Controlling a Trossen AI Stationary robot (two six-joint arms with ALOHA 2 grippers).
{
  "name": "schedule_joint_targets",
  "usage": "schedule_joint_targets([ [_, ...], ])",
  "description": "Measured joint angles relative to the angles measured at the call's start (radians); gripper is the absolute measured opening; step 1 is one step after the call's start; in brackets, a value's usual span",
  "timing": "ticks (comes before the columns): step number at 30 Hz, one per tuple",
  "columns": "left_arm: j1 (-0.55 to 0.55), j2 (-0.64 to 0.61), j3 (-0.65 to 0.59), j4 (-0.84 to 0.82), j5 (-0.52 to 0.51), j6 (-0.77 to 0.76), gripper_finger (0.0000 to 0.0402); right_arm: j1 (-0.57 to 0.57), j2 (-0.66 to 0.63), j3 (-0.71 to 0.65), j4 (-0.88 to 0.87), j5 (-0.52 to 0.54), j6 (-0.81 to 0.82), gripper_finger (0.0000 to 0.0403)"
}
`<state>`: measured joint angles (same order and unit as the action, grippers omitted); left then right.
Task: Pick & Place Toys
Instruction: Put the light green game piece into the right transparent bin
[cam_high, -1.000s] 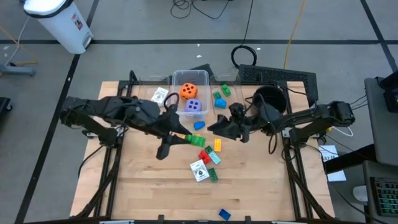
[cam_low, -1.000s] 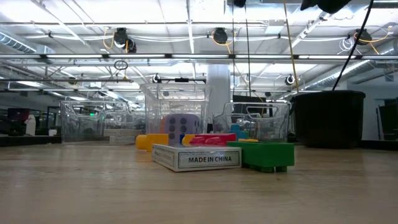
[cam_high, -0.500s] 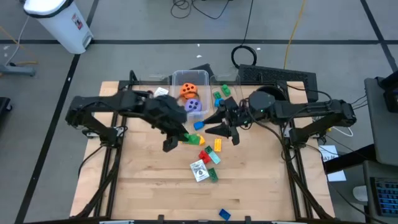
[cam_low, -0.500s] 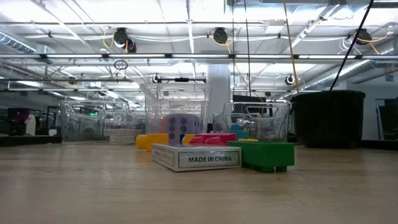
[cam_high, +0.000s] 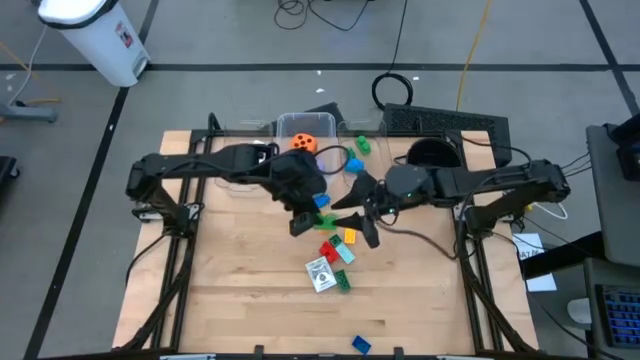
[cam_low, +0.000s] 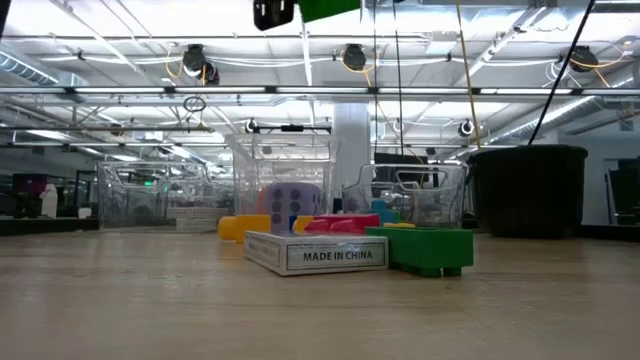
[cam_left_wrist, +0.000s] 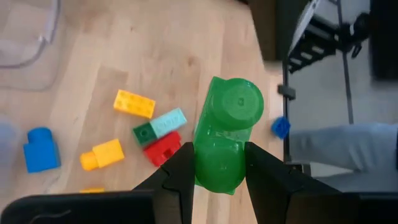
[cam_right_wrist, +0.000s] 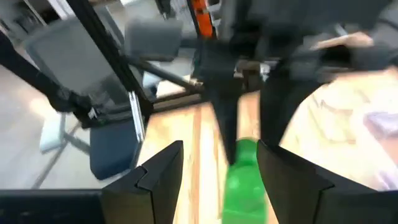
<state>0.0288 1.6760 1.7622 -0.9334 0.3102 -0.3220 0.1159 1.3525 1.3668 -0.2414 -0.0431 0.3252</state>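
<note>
1. The left gripper (cam_left_wrist: 215, 168) was clamped on a green brick (cam_left_wrist: 225, 134), one finger (cam_left_wrist: 176, 177) pressed to each side; in the low view the same green brick (cam_low: 330, 9) hung high above the table (cam_high: 240, 300).
2. In the high view the left gripper (cam_high: 303, 222) sat over the middle of the table, just beside a blue brick (cam_high: 321, 201); the right gripper (cam_high: 366, 222) hovered near it on the other side.
3. The right gripper's jaws stood apart and held nothing; from its wrist the green brick (cam_right_wrist: 244, 180) showed between its fingers (cam_right_wrist: 158, 174) but farther off, in the other arm's grip.
4. On the table lay a red brick (cam_high: 327, 250), a yellow brick (cam_high: 349, 236) and a boxed deck of playing cards (cam_high: 320, 273) touching another green brick (cam_high: 343, 282); a lone blue brick (cam_high: 360, 345) lay well apart at the near edge.
5. An orange die (cam_high: 304, 141) rested in a clear bin (cam_high: 290, 122); a black pot (cam_high: 432, 153) stood at the far right.
</note>
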Motion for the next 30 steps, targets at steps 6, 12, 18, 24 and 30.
schedule_joint_targets([
  [6, 0.01, -0.001, 0.0, 0.082, -0.001, -0.014, 0.0111, 0.01, 0.041, 0.001, -0.04, 0.126, 0.004, 0.0196],
  [12, 0.008, 0.0, 0.0, 0.071, -0.001, -0.014, 0.0111, 0.01, 0.06, 0.001, -0.035, 0.152, 0.007, 0.0196],
  [18, 0.008, 0.0, 0.0, 0.07, -0.007, -0.014, 0.0111, 0.01, 0.06, 0.001, -0.069, 0.148, 0.015, 0.0196],
  [24, 0.011, 0.0, 0.0, 0.071, -0.024, -0.002, 0.0111, 0.01, 0.06, 0.001, -0.107, 0.145, 0.054, 0.0196],
  [30, 0.012, 0.0, 0.0, 0.071, -0.024, 0.005, 0.0111, 0.01, 0.06, 0.001, -0.109, 0.144, 0.056, 0.0194],
])
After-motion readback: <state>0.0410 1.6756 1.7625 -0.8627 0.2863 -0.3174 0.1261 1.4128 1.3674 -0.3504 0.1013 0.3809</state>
